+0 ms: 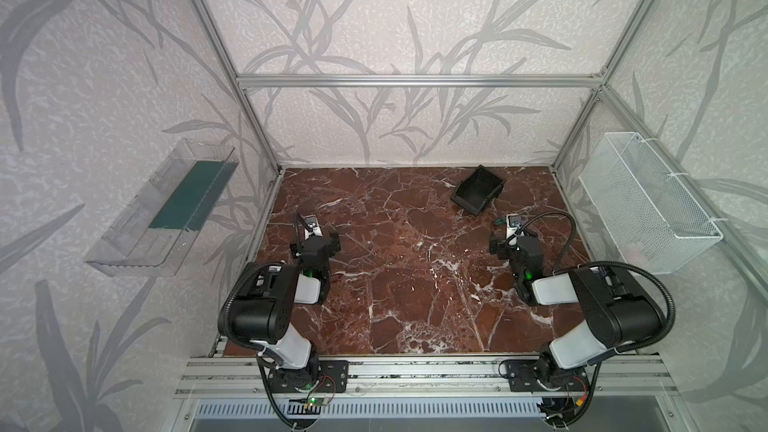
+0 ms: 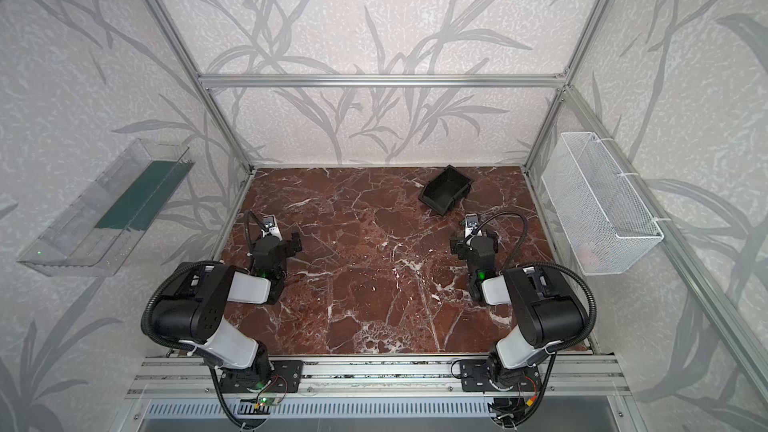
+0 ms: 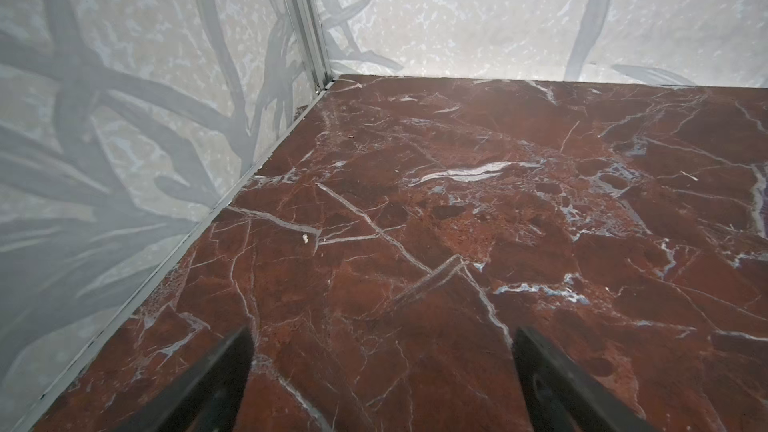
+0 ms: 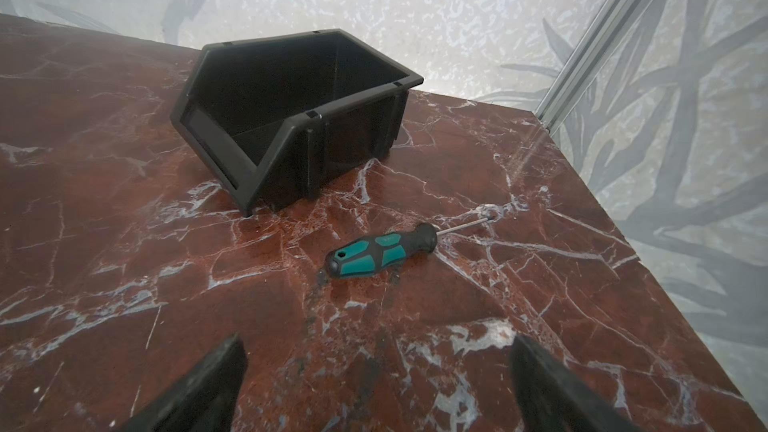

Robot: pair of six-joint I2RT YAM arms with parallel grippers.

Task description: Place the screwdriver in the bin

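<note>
Right pincer (image 4: pixel 378 351) and left pincer (image 3: pixel 382 338) both gape empty. Nothing done yet: the screwdriver (image 4: pixel 382 249) lies on the desk (image 4: pixel 124 243) just beside the bin (image 4: pixel 353 139) (empty, toward the far right corner); grasping and dropping remain.

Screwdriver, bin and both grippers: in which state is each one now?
bin: upright on the table, nothing visible inside.
screwdriver: lies flat on the table beside the bin, not touching it, not held.
left gripper: open, empty.
right gripper: open, empty, short of the screwdriver.
</note>
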